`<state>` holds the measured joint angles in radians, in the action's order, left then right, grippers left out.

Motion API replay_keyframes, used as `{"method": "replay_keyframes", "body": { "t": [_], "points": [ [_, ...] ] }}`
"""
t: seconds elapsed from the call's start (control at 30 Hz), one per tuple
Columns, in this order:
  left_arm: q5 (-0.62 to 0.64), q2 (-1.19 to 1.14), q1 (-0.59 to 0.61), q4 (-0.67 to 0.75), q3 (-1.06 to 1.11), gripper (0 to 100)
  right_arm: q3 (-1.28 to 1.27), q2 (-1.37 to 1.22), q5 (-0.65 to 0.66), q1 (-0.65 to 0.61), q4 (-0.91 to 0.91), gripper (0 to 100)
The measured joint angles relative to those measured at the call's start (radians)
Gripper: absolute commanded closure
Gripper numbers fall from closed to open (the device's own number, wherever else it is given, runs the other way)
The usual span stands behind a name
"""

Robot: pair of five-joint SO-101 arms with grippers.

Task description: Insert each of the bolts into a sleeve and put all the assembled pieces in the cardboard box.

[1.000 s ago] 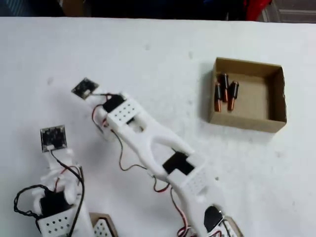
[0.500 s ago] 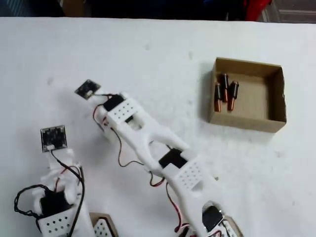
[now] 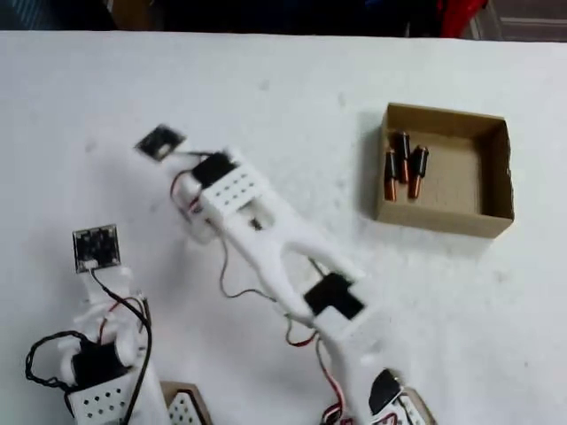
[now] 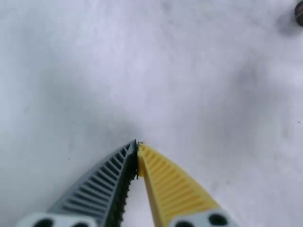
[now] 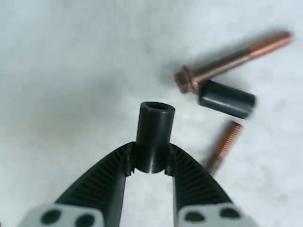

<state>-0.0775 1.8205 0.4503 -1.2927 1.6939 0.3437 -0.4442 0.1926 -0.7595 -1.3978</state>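
Observation:
In the right wrist view my right gripper (image 5: 151, 158) is shut on a black sleeve (image 5: 155, 125), held by its lower end with its open bore facing away. Beyond it on the white table lie a copper bolt (image 5: 229, 61), a second black sleeve (image 5: 226, 99) and the threaded end of another bolt (image 5: 223, 145). My left gripper (image 4: 138, 144) is shut with nothing in it, its tips just above the table. The cardboard box (image 3: 496, 217) at the right holds three assembled pieces (image 3: 403, 166). The right arm (image 3: 266, 235) stretches diagonally toward the table's left centre.
The left arm (image 3: 102, 354) stands at the near left corner. A small dark object (image 4: 299, 14) sits at the edge of the left wrist view. Bare white table (image 3: 292, 88) lies between the arms and the box.
The right arm's wrist has shifted a little away from the near edge and to the right, and its elbow has swung rightward. The left arm has kept still.

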Motion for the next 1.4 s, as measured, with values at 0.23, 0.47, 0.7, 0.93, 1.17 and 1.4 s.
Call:
{"method": "replay_keyframes", "body": {
  "t": [0.23,0.47,0.7,0.93,1.17,1.4],
  "points": [
    [0.0,0.0,0.0,0.0,0.0,98,0.0,0.146,0.0,0.146,-0.077,98.1],
    [0.0,0.0,0.0,0.0,0.0,98,-0.018,0.175,0.0,0.288,-0.129,98.1],
    [0.0,0.0,0.0,0.0,0.0,98,-0.209,0.137,0.0,0.404,-0.002,98.1],
    [0.0,0.0,0.0,0.0,0.0,98,-0.269,0.064,0.0,0.42,0.046,98.1],
    [0.0,0.0,0.0,0.0,0.0,98,-0.272,-0.006,0.025,0.42,0.051,97.7],
    [0.0,0.0,0.0,0.0,0.0,98,-0.269,-0.069,0.118,0.423,0.055,97.2]
  ]
}}
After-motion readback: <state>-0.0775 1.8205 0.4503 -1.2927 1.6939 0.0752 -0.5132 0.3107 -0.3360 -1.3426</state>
